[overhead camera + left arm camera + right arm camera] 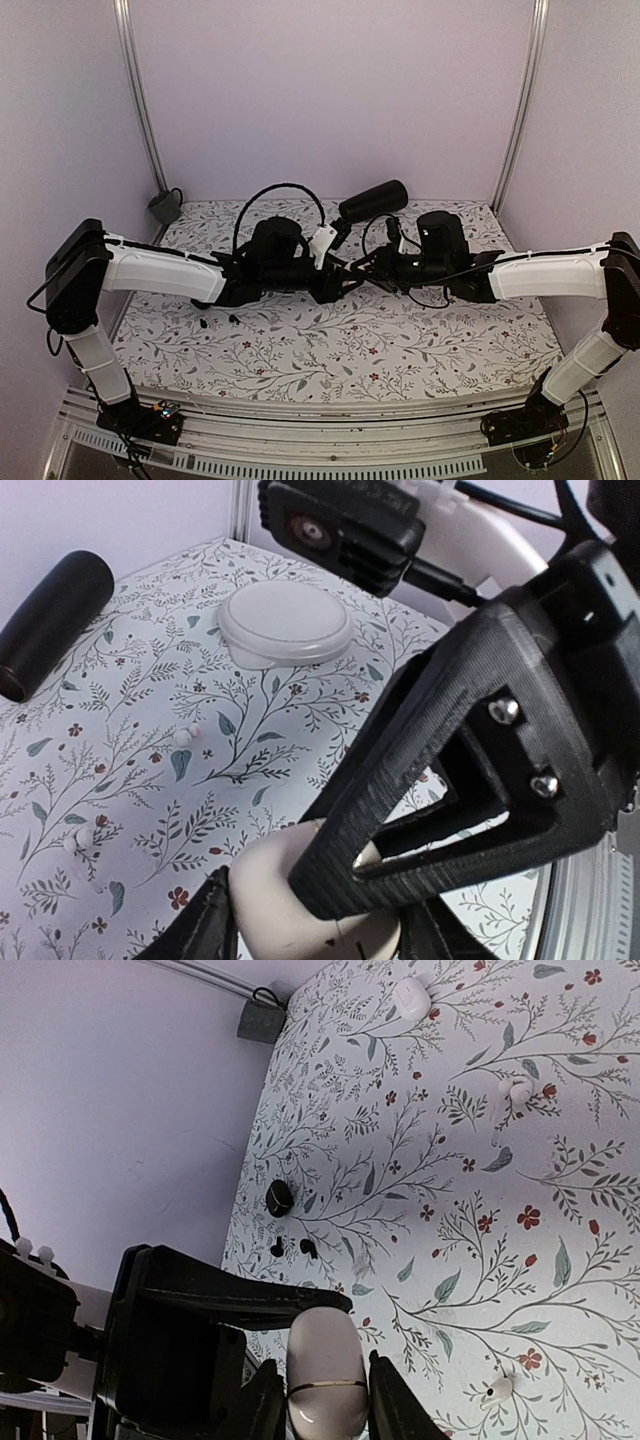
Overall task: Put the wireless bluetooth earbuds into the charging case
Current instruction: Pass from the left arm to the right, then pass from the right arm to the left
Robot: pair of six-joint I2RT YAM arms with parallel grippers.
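Note:
A closed cream-white charging case (325, 1375) is held above the table between both arms at mid-table. My right gripper (325, 1405) is shut on its sides. My left gripper (320, 935) is shut on the same case (270, 900), and a right fingertip (400, 810) crosses in front of it. In the top view the two grippers (330, 285) (356, 270) meet and hide the case. Two tiny black earbuds (277, 1249) (309, 1248) lie on the cloth beside a small closed black case (279, 1197), far from both grippers; they show as dark specks at the left (232, 317).
A black cylinder (372, 200) lies at the back. A white round dish (285, 623) stands near it. Loose white earbuds (518, 1088) (497, 1390) and another white case (411, 998) lie on the floral cloth. A grey cup (163, 207) stands in the back left corner.

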